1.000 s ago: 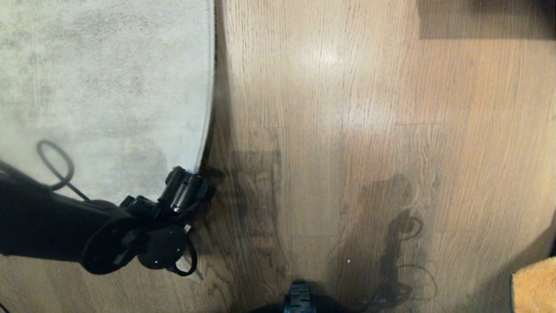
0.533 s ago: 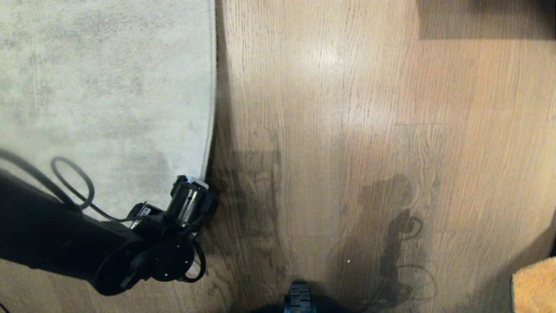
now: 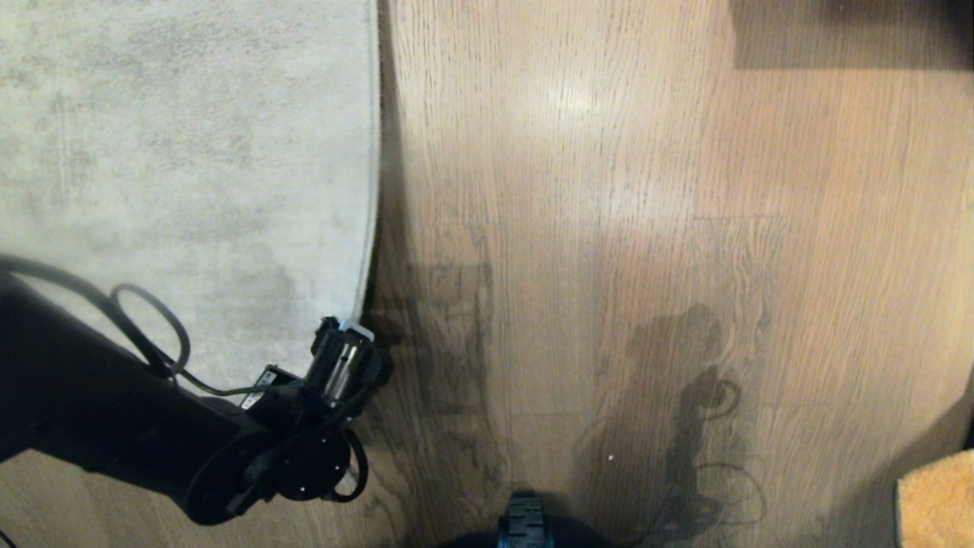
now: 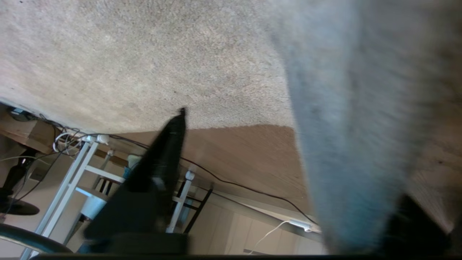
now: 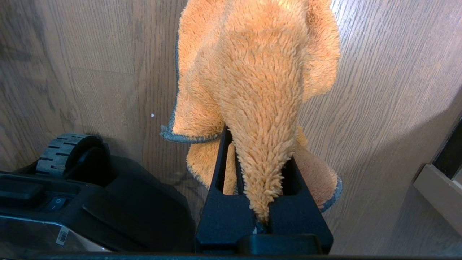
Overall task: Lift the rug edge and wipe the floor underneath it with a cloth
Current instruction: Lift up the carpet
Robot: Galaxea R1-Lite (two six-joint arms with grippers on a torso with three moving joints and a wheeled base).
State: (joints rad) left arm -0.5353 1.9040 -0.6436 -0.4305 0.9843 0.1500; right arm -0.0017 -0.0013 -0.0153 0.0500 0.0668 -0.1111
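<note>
Where rug edge [image 3: 370, 228] ends, floor [image 3: 609, 228], caster [image 3: 523, 521]

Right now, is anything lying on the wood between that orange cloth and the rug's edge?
Only a small white speck: the floor between the cloth at the robot's right and the rug edge otherwise shows only shadows.

No words, brands or numbers can be read anywhere. One small white barcode sticker [image 5: 62, 236] sits on the robot's glossy black base [image 5: 108, 216] — its bars and print too small to make out
</note>
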